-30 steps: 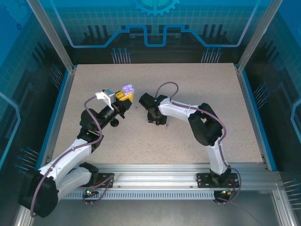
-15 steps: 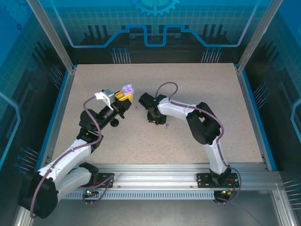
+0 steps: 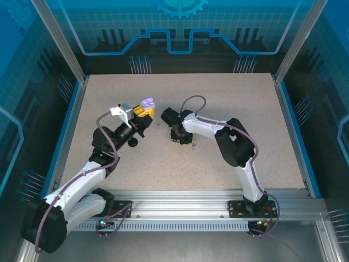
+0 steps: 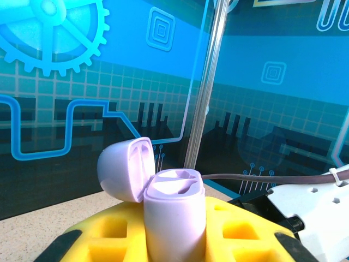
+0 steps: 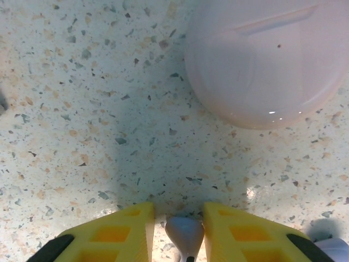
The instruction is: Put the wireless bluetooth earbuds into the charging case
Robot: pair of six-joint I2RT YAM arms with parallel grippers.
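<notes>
Right wrist view shows the right gripper [image 5: 179,210] low over the speckled table [image 5: 82,109], its yellow fingers [image 5: 117,232] a narrow gap apart with a pale lilac earbud [image 5: 185,233] lying between them. The bud's long axis runs parallel to the fingers: its rounded head points away from the wrist and its stem narrows back to a dark tip at the picture's bottom edge. Whether the pads actually press on it cannot be told. A pale pink round case [image 5: 262,60], lid closed, sits on the table well ahead and to the right.

Left wrist view gives what the overhead misses. The left gripper [image 4: 174,232] clamps the purple charging case [image 4: 174,210] upright, its lid [image 4: 124,169] swung open to the left and two sockets facing up.

Top external view places both grippers near the table's middle, the left gripper [image 3: 143,112] raised and the right gripper [image 3: 181,139] down, with a black round case [image 3: 132,142] nearby.
</notes>
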